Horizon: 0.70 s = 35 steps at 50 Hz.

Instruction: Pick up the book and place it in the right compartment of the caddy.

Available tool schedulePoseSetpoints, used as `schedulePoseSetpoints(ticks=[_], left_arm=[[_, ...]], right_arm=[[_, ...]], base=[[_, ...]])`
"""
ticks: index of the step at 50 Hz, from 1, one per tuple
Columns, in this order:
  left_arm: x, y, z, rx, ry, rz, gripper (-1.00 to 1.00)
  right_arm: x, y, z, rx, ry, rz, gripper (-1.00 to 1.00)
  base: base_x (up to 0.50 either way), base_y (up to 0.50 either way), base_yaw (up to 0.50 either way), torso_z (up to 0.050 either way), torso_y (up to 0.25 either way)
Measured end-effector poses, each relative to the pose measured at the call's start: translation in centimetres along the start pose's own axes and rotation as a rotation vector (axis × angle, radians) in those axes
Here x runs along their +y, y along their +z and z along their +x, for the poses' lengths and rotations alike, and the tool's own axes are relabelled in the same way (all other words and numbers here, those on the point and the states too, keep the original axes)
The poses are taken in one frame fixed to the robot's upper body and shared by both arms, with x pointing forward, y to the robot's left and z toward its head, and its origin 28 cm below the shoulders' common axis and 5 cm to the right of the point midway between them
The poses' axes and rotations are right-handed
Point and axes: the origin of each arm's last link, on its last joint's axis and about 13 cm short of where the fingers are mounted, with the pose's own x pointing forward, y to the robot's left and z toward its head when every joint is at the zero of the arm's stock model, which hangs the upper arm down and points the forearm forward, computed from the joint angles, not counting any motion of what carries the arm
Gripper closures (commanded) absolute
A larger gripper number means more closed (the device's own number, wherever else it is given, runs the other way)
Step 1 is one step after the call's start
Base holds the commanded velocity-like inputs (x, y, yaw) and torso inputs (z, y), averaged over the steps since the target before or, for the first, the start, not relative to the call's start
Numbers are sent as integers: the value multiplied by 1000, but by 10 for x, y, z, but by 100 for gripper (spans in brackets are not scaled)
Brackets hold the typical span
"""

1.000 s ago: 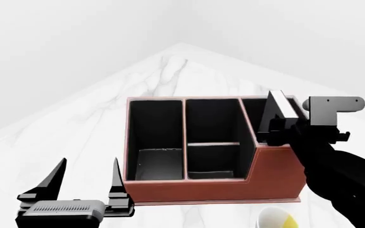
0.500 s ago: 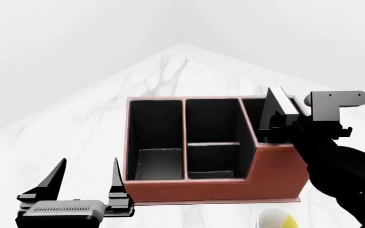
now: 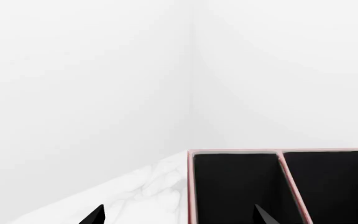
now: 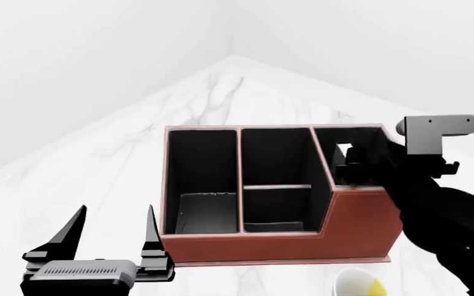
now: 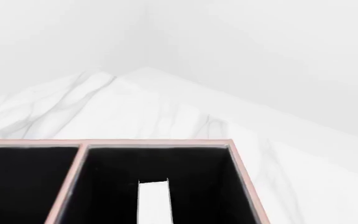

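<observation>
Down went the book (image 5: pixel 153 200) into the caddy (image 4: pixel 278 243), right compartment (image 5: pixel 191 186). My right hand (image 4: pixel 354 166) gripped it, I judged; next, release. Left hand (image 4: pixel 113 237) gaped.

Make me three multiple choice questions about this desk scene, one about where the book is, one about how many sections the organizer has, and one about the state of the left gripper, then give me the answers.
1. Where is the book?
A. On the marble table
B. Down inside the right compartment of the caddy
C. In the middle section

2. How many sections does the caddy have?
A. Two
B. Three
C. Four

3. What state is the left gripper in?
A. Open and empty
B. Shut on the book
C. Shut on the mug

Answers:
1 B, the right wrist view shows white page edges within that compartment's black walls.
2 C, the head view shows four black-lined sections.
3 A, its fingers stand apart with nothing between them.
</observation>
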Motion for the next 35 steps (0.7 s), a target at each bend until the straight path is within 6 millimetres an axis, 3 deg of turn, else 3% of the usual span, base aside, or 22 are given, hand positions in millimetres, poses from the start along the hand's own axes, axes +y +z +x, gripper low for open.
schedulePoseSetpoints(ticks=[35], left_arm=[[0, 0, 0, 1, 1, 1, -100]], right_arm=[[-3, 2, 0, -24, -15, -13, -100]], base=[[0, 0, 0, 0, 0]])
